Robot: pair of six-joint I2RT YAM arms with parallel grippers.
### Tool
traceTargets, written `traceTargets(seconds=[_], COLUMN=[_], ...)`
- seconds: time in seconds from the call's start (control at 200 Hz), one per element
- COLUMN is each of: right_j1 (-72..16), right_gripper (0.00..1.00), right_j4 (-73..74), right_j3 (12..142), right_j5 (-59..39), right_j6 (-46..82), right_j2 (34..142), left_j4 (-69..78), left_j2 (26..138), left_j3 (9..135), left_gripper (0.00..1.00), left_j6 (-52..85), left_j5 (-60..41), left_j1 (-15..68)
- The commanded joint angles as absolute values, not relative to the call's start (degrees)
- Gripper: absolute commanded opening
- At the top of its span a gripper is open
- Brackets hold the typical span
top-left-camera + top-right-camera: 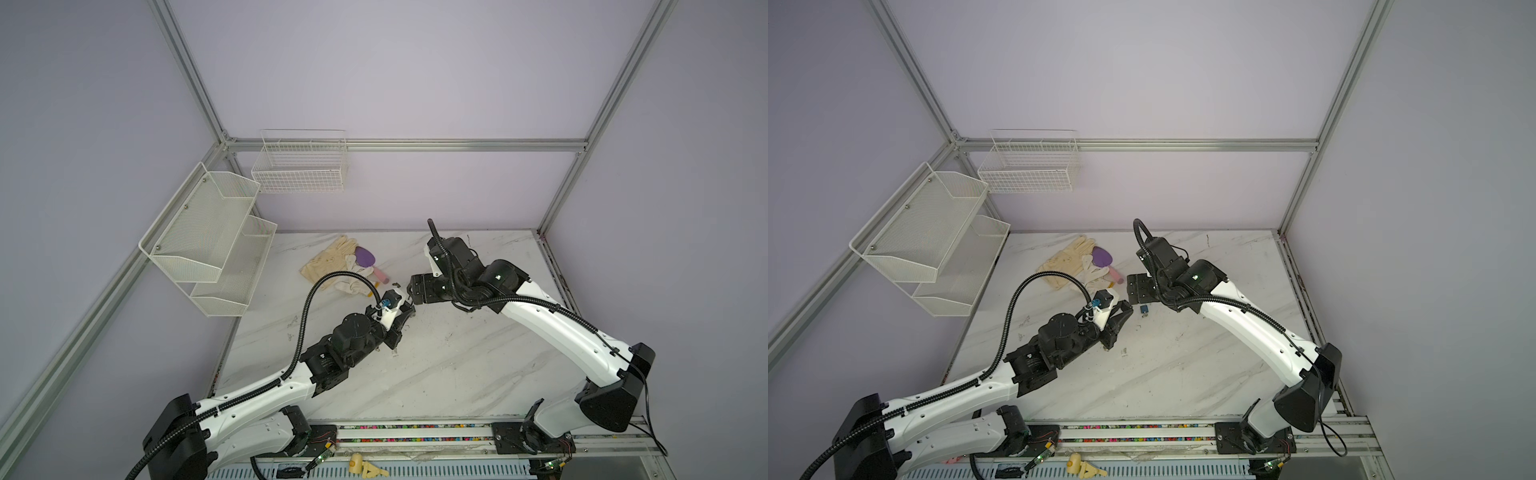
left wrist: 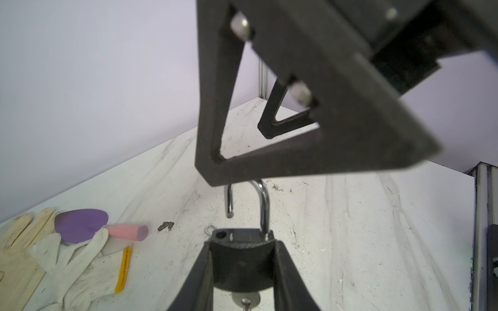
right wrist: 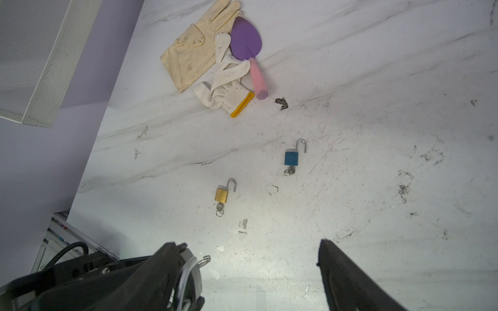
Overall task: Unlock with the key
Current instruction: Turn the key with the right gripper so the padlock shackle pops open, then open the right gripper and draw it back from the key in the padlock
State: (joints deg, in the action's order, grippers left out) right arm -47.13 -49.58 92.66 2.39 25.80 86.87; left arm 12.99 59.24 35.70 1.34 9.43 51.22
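My left gripper (image 2: 242, 243) is shut on the body of a dark padlock (image 2: 242, 261), held well above the marble table (image 2: 350, 242). Its silver shackle (image 2: 264, 204) stands sprung open, one leg free of the body. The key (image 2: 246, 297) sits in the keyhole at the padlock's far end from the shackle, and its ring (image 3: 205, 259) shows in the right wrist view. My right gripper (image 3: 249, 243) is open with nothing between its fingers (image 2: 269, 167), close over the shackle end. In both top views the two grippers (image 1: 409, 309) (image 1: 1138, 291) nearly meet at mid-table.
A blue padlock (image 3: 291, 158) and a gold padlock (image 3: 222, 194) lie on the table, shackles open, keys inserted. Behind them lie gloves (image 3: 188, 53), a purple trowel (image 3: 246, 37) with a pink handle, and a dirt clump (image 3: 281, 103). White mesh shelves (image 1: 208, 241) and a wire basket (image 1: 301, 164) hang on the walls.
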Motion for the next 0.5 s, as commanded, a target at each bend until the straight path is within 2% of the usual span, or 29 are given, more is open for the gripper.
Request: traceTargets(seconds=[0.0,0.495], right_j1=[-46.93,-45.31], right_gripper=[0.85,0.9], right_j4=[-54.01,-60.25], right_j3=[94.93,95.56], right_j5=[5.58,1.88], right_j6=[24.65,20.59], right_j2=[88.18,89.26], left_j4=[17.65,19.37], left_j2=[58.19,57.05], left_j3=[33.36,31.14], left_gripper=[0.0,0.0], left_j6=[1.34,-0.79], left_j5=[10.09,10.11], left_j1=[51.59,51.68])
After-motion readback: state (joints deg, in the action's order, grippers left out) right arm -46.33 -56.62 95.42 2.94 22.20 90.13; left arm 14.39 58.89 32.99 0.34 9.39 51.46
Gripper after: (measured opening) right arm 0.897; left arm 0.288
